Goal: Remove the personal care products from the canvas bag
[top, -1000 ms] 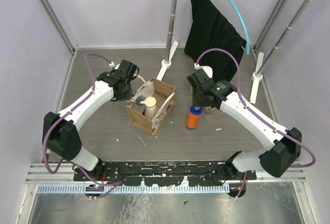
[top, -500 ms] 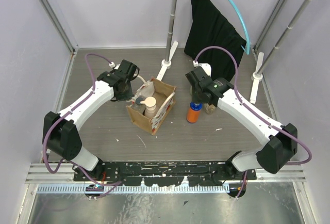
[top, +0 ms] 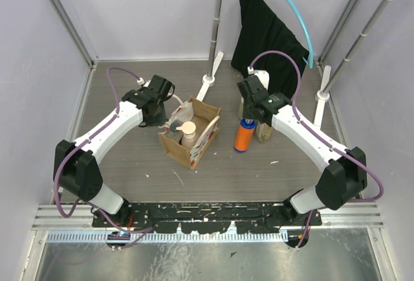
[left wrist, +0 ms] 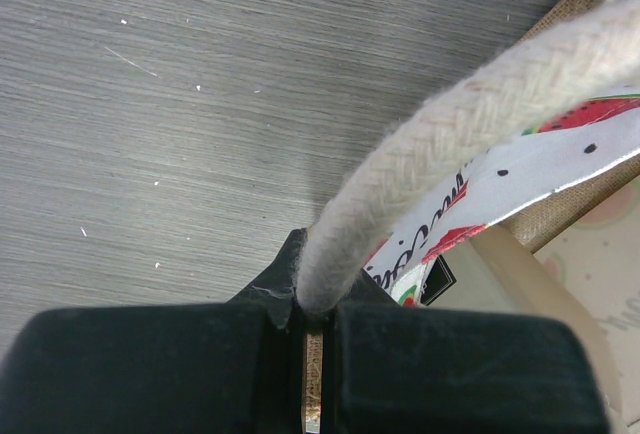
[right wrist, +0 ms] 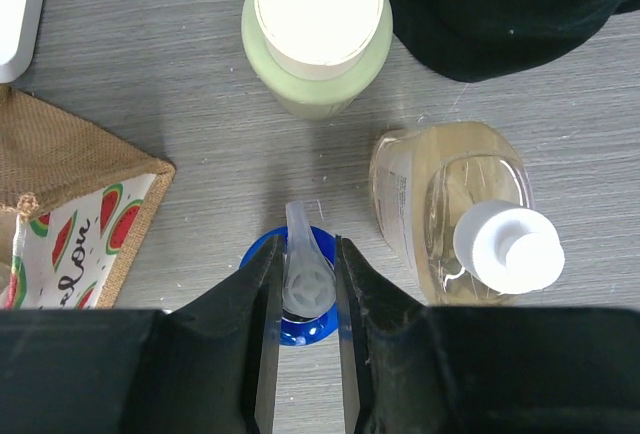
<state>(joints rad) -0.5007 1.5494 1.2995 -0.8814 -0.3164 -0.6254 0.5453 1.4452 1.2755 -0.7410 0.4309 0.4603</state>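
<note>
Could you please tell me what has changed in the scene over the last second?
The right gripper, its jaws closed on the pump top of the orange bottle, has carried it a little rearward, closer to the amber bottle. The left gripper still pinches the rope handle of the canvas bag. The bag and the beige bottle inside it have not moved.

right wrist view cuts off the canvas bag (right wrist: 62, 169) at left, the black garment (right wrist: 500, 4) at top.
</note>
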